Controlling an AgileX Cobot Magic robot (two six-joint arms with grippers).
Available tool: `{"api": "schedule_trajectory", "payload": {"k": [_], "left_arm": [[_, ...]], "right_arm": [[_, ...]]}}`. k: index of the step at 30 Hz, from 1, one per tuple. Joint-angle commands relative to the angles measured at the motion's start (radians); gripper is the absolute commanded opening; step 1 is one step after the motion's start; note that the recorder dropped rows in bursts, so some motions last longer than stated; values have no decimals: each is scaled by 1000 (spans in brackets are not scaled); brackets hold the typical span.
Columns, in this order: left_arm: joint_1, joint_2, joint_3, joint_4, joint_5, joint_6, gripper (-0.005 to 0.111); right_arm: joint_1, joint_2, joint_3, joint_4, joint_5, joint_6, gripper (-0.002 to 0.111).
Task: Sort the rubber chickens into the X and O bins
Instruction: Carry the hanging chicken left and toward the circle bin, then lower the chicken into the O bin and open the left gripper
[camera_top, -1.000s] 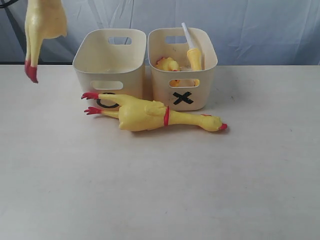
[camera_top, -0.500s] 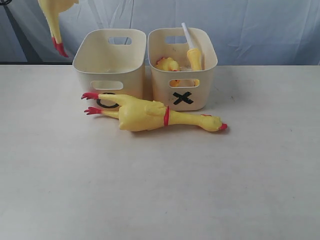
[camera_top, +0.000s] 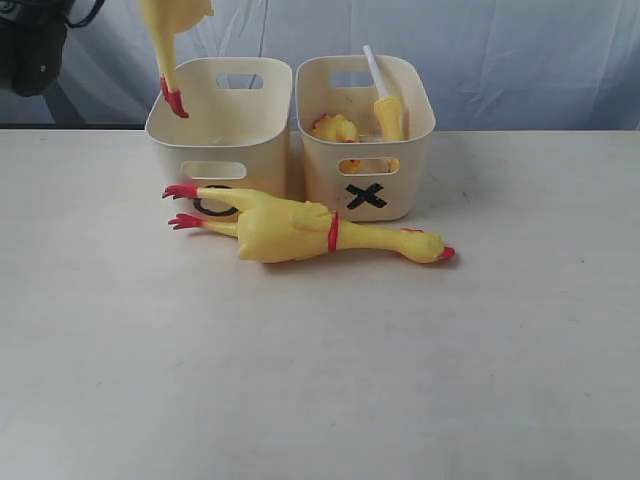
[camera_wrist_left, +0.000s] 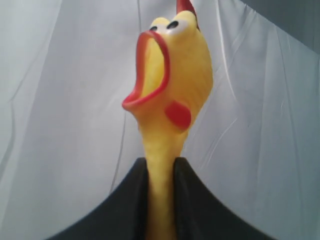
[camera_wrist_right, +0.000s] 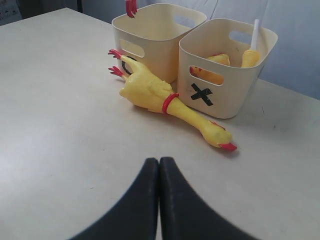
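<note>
My left gripper (camera_wrist_left: 160, 163) is shut on the neck of a rubber chicken (camera_wrist_left: 172, 75), whose open red beak faces the left wrist camera. In the exterior view this chicken (camera_top: 170, 30) hangs with its red feet just above the left rim of the O bin (camera_top: 255, 135); the gripper itself is above the frame there. A second chicken (camera_top: 300, 228) lies on the table in front of both bins, its legs covering part of the O mark. A third chicken (camera_top: 388, 112) lies in the X bin, beside an upright yellow thing with a white tube. My right gripper (camera_wrist_right: 159, 161) is shut and empty, high over the table.
The two bins stand side by side at the back of the pale table (camera_top: 320, 380). A wrinkled grey-white cloth (camera_top: 520, 60) hangs behind them. A dark piece of equipment (camera_top: 35, 50) shows at the far upper left.
The held chicken has swung right, from left of the bins to over the O bin's left rim. The lying chicken and the bins have not moved.
</note>
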Motion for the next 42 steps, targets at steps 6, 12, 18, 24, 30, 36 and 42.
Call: {"api": "schedule_trajectory", "payload": {"k": [6,12,18,24,30,36,42], "left_arm": [[-11,95,-59,106,29,-4,0],[-40,137,-98,211,138,0,0],[-68,180,-138,220,188,10,0],[-75,216,-170,233,314,37,0],[-77,249,-186,229,386,37,0],[-90,271,-205,230,431,34,0],[-103,290,-216,230,438,34,0]], "right_arm": [[-2,-6,4,-3,-10,1,0],[-2,-6,4,-3,-10,1,0],[-2,-6,4,-3,-10,1,0],[-2,-6,4,-3,-10,1,0],[-2,-6,4,-3,-10,1,0],[-2,-6,4,1,-12,1,0],[-2,-6,4,1,-12,1,0]]}}
